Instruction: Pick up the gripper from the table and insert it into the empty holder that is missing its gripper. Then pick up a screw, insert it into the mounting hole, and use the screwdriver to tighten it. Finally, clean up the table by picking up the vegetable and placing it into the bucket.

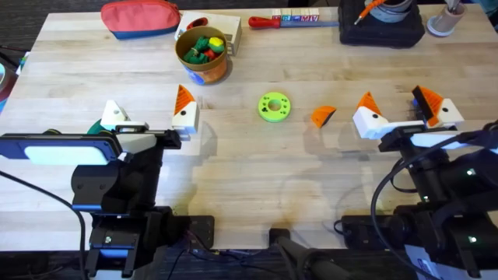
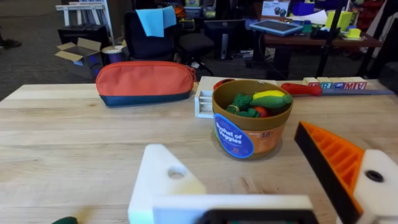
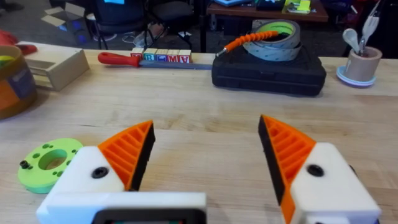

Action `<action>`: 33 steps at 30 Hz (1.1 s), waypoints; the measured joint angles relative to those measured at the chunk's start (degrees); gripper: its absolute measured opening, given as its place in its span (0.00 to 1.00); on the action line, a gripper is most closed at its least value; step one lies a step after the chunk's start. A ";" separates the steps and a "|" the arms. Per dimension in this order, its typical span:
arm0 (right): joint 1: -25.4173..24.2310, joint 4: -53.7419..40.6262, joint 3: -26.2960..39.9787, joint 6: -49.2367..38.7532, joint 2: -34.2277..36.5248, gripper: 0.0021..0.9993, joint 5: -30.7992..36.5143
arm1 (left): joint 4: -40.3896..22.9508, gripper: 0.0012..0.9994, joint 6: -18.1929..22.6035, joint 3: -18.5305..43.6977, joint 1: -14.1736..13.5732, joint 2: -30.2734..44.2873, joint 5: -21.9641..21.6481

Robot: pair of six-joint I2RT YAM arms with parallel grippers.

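Observation:
The loose orange gripper [image 1: 324,115] lies on the table right of a lime-green disc [image 1: 274,106] [image 3: 48,163]. My left gripper [image 1: 148,105] [image 2: 230,140] stands open. One of its fingers is the bare white holder [image 1: 114,114] [image 2: 165,177]; the other carries an orange tip [image 1: 184,97]. The dark green vegetable [image 1: 97,127] [image 2: 65,220] peeks out beside the left arm, mostly hidden. The brown bucket [image 1: 204,70] [image 2: 249,134] with toy pieces stands behind the left gripper. My right gripper [image 1: 391,97] [image 3: 205,124] is open and empty, right of the loose wedge. The screwdriver is out of view.
At the back lie a red pouch [image 1: 140,17] [image 2: 146,81], a wooden box [image 1: 229,31], a red-handled tool [image 1: 264,22] beside letter blocks, a black case [image 1: 381,27] [image 3: 267,71] with tape on it, and a cup [image 1: 445,22]. The lime disc has a small dark spot on its rim.

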 joint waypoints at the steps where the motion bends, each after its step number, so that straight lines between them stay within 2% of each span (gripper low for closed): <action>1: 0.00 0.00 0.00 0.00 0.00 0.99 0.00 | 0.00 0.90 0.00 0.00 0.00 0.00 0.00; 12: 0.00 -0.07 0.04 -0.09 0.00 0.99 0.10 | -0.79 0.90 0.02 0.00 0.02 0.02 -0.05; 14: 0.00 -0.04 0.04 -0.09 0.00 0.99 0.20 | -2.72 0.90 0.02 0.33 0.02 0.00 -0.15; 16: 0.00 -0.91 0.41 0.03 0.02 0.99 0.22 | -7.65 0.90 0.12 2.03 0.01 0.03 -0.77; 19: 0.00 -6.85 3.79 0.63 1.01 0.99 0.20 | -16.18 0.90 0.23 8.38 0.00 1.50 -2.43; 22: 0.00 -13.79 10.06 0.90 4.21 0.99 0.20 | -24.51 0.90 0.31 18.36 0.00 5.74 -4.42; 28: 0.00 -29.36 28.00 1.29 15.82 0.99 0.20 | -40.26 0.90 -0.35 37.63 0.00 22.80 -7.70; 30: 0.00 -32.63 33.19 1.31 20.35 0.99 0.17 | -43.10 0.90 -0.47 41.84 0.00 28.97 -7.75; 33: 0.00 -34.09 38.80 1.31 26.23 0.99 -0.61 | -43.68 0.90 -0.49 46.30 0.00 37.24 -7.80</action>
